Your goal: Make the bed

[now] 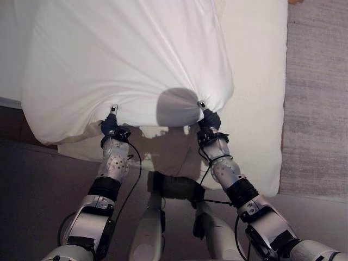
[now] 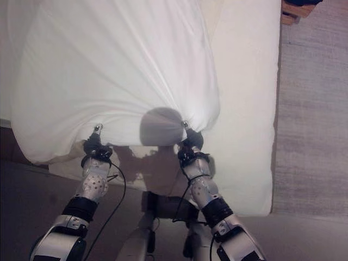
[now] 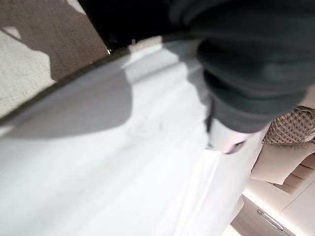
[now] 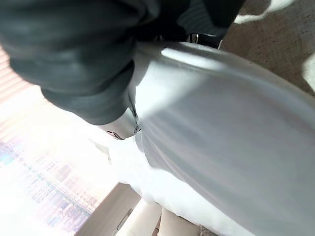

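A white duvet (image 1: 125, 60) hangs raised above the bed, its near edge gathered into folds at both hands. My left hand (image 1: 110, 126) grips that edge toward the left, a silver fingertip showing over the cloth. My right hand (image 1: 209, 118) grips it further right, pinching the fabric the same way. The two hands stand level, about a shoulder's width apart. Under the duvet lies the white mattress (image 1: 255, 98), bare along its right side. In the wrist views the duvet (image 3: 98, 172) runs taut past the left hand (image 3: 246, 64), and the duvet (image 4: 221, 123) does the same past the right hand (image 4: 74, 54).
Grey carpet (image 1: 315, 109) runs along the bed's right side. Dark floor (image 1: 32, 185) lies at the lower left, by the bed's near edge. A wooden piece of furniture (image 2: 296, 8) shows at the top right corner. A woven cushion (image 3: 290, 125) appears in the left wrist view.
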Available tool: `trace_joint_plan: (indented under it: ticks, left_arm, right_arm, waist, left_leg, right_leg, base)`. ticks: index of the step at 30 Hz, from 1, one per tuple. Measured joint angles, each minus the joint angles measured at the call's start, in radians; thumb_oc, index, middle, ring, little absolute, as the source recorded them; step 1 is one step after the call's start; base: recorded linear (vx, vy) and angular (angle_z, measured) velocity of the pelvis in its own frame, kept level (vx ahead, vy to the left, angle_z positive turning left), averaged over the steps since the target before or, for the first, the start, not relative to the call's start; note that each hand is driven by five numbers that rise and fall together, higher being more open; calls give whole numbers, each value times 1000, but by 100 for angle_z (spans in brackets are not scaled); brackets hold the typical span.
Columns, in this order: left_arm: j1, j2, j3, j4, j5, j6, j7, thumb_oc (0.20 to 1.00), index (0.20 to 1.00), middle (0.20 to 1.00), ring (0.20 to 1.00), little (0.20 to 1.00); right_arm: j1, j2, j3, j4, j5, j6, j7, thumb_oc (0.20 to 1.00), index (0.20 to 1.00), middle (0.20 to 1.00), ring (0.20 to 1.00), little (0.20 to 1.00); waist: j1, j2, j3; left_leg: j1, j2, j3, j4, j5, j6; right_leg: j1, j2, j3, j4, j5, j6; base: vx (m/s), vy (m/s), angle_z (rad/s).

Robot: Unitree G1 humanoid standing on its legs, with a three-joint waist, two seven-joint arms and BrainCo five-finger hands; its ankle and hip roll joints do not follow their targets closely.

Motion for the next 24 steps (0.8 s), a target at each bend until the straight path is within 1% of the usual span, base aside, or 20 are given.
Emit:
trace_joint_plan:
  ticks: [2, 3, 7, 9, 10, 11, 13, 14, 16, 17, 18, 21, 22, 23, 24]
  left_arm:
    - [8, 2, 0, -2, 0, 1, -11, 200, 200, 200, 200, 200]
    - [22, 4, 1, -7, 0, 2, -24, 200, 200, 200, 200, 200]
    - [99, 4, 4, -34, 0, 20, -73, 200, 200, 200, 200, 200]
    - [125, 4, 5, -53, 0, 21, -87, 200, 200, 200, 200, 200]
    - [150, 4, 6, -63, 0, 21, -101, 200, 200, 200, 200, 200]
    - [170, 4, 14, -76, -1, 23, -110, 200, 200, 200, 200, 200]
    - [205, 2, 20, -82, -1, 38, -133, 200, 200, 200, 200, 200]
    - [216, 0, 26, -86, -2, 42, -147, 200, 200, 200, 200, 200]
    - [218, -7, 27, -86, -2, 45, -161, 200, 200, 200, 200, 200]
    - [211, -25, 27, -86, -2, 49, -177, 200, 200, 200, 200, 200]
    - [208, -34, 26, -86, -2, 50, -183, 200, 200, 200, 200, 200]
    - [208, -53, 24, -85, -3, 58, -195, 200, 200, 200, 200, 200]
    - [207, -53, 24, -83, -3, 60, -195, 200, 200, 200, 200, 200]
    - [213, -53, 24, -82, -3, 63, -197, 200, 200, 200, 200, 200]
    - [213, -53, 23, -78, -3, 65, -197, 200, 200, 200, 200, 200]
  right_arm:
    - [9, 0, 0, -6, 0, 2, 6, 200, 200, 200, 200, 200]
    - [16, 0, 0, -7, 0, 5, 12, 200, 200, 200, 200, 200]
    - [55, 0, -4, -5, 0, 29, 37, 200, 200, 200, 200, 200]
    - [67, 1, -8, -5, 0, 39, 44, 200, 200, 200, 200, 200]
    - [76, 2, -9, -2, 0, 48, 51, 200, 200, 200, 200, 200]
    - [77, 6, -9, 7, 0, 55, 59, 200, 200, 200, 200, 200]
    - [85, 8, -11, 34, 0, 65, 72, 200, 200, 200, 200, 200]
    - [92, 8, -13, 38, 0, 77, 80, 200, 200, 200, 200, 200]
    - [103, 7, -28, 38, 0, 83, 88, 200, 200, 200, 200, 200]
    - [112, 3, -45, 41, 0, 83, 89, 200, 200, 200, 200, 200]
    - [116, 3, -54, 42, 0, 83, 89, 200, 200, 200, 200, 200]
    - [123, 1, -74, 53, 1, 85, 90, 200, 200, 200, 200, 200]
    - [123, -1, -74, 55, 1, 87, 90, 200, 200, 200, 200, 200]
    - [130, -1, -74, 54, 1, 89, 90, 200, 200, 200, 200, 200]
    - [129, -2, -74, 53, 1, 90, 90, 200, 200, 200, 200, 200]
  waist:
    - [0, 0, 0]
    - [0, 1, 1]
    - [2, 1, 1]
    - [5, 1, 1]
    - [6, 2, 1]
    - [6, 3, 2]
    - [6, 3, 2]
    - [9, 5, 2]
    - [9, 12, 5]
    - [1, 21, 7]
    - [0, 26, 7]
    - [-2, 37, 3]
    - [-3, 40, 1]
    - [1, 47, -7]
    - [-6, 53, -13]
  left_leg:
    - [3, 1, 0, 0, 0, 0]
    - [10, 0, 0, 0, 0, 0]
    - [63, -11, 1, 0, 0, 0]
    - [84, -15, 1, 0, 0, 1]
    - [110, -21, 1, 1, -3, 5]
    - [128, -22, 1, 2, -15, 17]
    - [155, -35, 2, 27, -30, 17]
    - [158, -42, 1, 56, -47, 16]
    - [155, -52, -12, 96, -61, 11]
    - [153, -57, -34, 117, -65, 8]
    - [152, -57, -37, 126, -70, 8]
    - [139, -50, -55, 195, -109, 6]
    - [126, -45, -57, 229, -134, -14]
    - [107, -15, -60, 274, -176, -13]
    - [86, 14, -83, 321, -198, -37]
  right_leg:
    - [0, -1, 2, 12, -8, 8]
    - [-1, -5, 4, 31, -20, 6]
    - [3, -27, 10, 147, -99, 2]
    - [4, -37, 17, 194, -128, 0]
    - [8, -46, 26, 239, -157, -1]
    - [11, -49, 31, 268, -175, -6]
    - [20, -66, 57, 333, -217, -9]
    - [21, -75, 61, 371, -241, -14]
    - [28, -90, 58, 418, -270, -14]
    - [44, -100, 43, 435, -286, -19]
    - [51, -102, 37, 444, -295, -24]
    - [71, -114, 26, 467, -319, -46]
    - [75, -126, 33, 461, -316, -60]
    - [76, -129, 43, 465, -315, -76]
    - [81, -131, 48, 461, -314, -75]
  base:
    - [-2, -30, 6]
    - [16, -27, 5]
    - [22, -43, 8]
    - [34, -43, 9]
    - [53, -75, 3]
    - [49, -101, 3]
    - [13, -105, 5]
    - [-6, -105, 16]
    - [6, -47, 39]
    - [33, 24, 59]
    - [51, 79, 65]
    - [99, 205, 29]
    - [110, 309, -1]
    - [120, 362, -1]
    - [123, 453, 2]
